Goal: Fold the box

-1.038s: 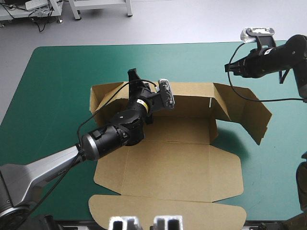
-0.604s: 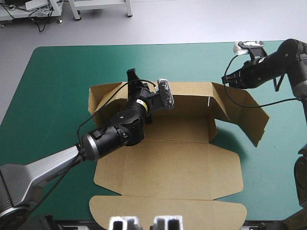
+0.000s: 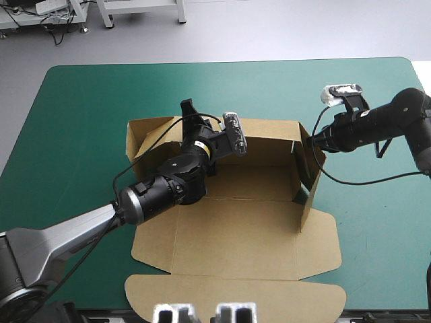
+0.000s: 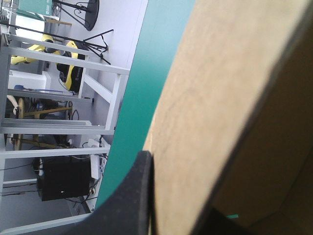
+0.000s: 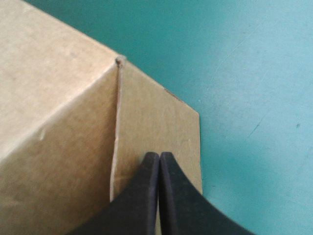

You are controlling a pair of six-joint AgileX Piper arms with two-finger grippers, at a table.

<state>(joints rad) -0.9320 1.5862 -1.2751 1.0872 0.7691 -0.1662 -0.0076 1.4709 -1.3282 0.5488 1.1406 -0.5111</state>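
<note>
- Your left gripper [image 3: 188, 113] is clamped on the far wall of the box [image 3: 236, 229], with the board pinched between its fingers.
- Your right gripper [image 5: 159, 157] has its fingers pressed together into one point and holds nothing. The tip touches the right wall [image 3: 304, 176], just beside a corner crease.
- Done, by the look of it: the far and right walls stand up.
- Left to do: the left wall [image 3: 145, 134], beside your left gripper, only leans. Nothing looks tucked, and the lid [image 3: 236, 296] lies flat.
</note>
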